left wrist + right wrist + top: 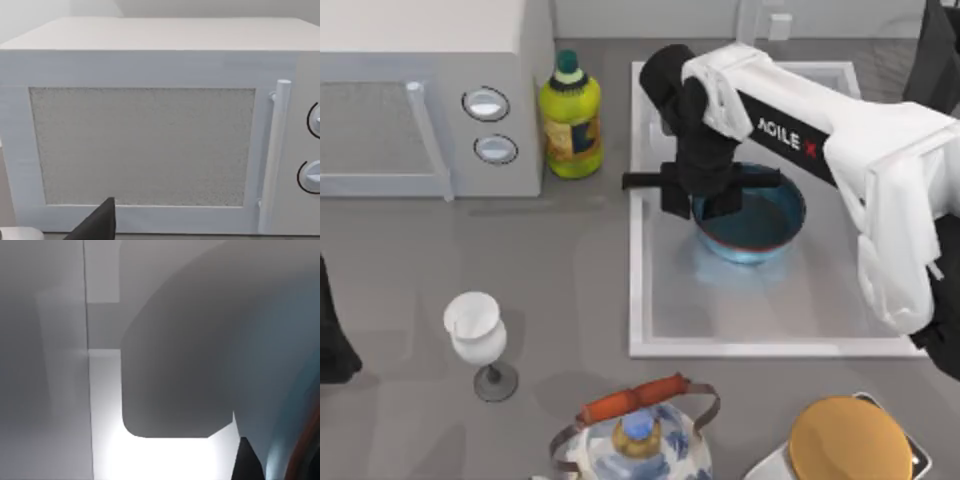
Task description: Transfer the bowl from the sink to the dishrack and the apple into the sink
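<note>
Down over the left rim of the bowl [760, 225] hangs the right gripper [705, 205]; whether its fingers are spread or closed on that rim I cannot tell. That blue bowl sits inside the sink [650, 300], toward its back half. Left of the sink stand a yellow-green bottle [570, 118] and a microwave [420, 90]. Parked at the table's left edge is the left arm [332, 340].

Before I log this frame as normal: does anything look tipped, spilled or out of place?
Nothing stands out. The bowl sits upright in the sink under the right gripper; bottle and goblet stand upright.
</note>
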Available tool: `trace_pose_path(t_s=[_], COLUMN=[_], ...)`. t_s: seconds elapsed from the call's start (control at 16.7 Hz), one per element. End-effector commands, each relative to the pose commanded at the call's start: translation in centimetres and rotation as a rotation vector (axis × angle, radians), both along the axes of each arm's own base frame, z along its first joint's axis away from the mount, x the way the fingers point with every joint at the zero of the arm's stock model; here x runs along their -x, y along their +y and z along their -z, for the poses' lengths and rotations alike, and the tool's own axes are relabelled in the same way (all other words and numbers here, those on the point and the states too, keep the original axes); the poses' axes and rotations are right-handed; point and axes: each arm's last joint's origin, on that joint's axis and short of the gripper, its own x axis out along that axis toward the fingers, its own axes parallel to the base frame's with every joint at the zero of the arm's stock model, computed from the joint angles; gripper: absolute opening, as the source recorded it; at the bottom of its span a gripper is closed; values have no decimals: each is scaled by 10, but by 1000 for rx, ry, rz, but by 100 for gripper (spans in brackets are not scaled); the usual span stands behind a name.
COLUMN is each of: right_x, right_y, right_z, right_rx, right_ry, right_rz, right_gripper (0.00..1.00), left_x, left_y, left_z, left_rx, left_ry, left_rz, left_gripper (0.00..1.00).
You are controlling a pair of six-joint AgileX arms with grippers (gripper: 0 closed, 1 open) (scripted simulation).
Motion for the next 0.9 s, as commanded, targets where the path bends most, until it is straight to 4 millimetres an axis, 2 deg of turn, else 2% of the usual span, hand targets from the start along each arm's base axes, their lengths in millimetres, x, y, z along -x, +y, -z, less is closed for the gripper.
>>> trace_pose_path(t_s=[0.36,0.48,0.66,0.78,0.9], right_x=[0,7,34,64,102], right_y=[-1,6,26,39,48], right_z=[-4,-14,-56,-98,-147], right_rx=[-1,1,7,8,5], right_ry=[-4,0,10,11,5], right_rz=[3,-1,-3,-1,0], right_gripper=[0,0,0,0,0], left_x=[0,0,0,0,0], left_y=[0,0,0,0,0], left_z=[0,0,0,0,0], left_rx=[0,0,0,0,0], left_ry=[0,0,0,0,0], left_rz=[0,0,0,0,0], left_gripper=[100,100,100,100,100])
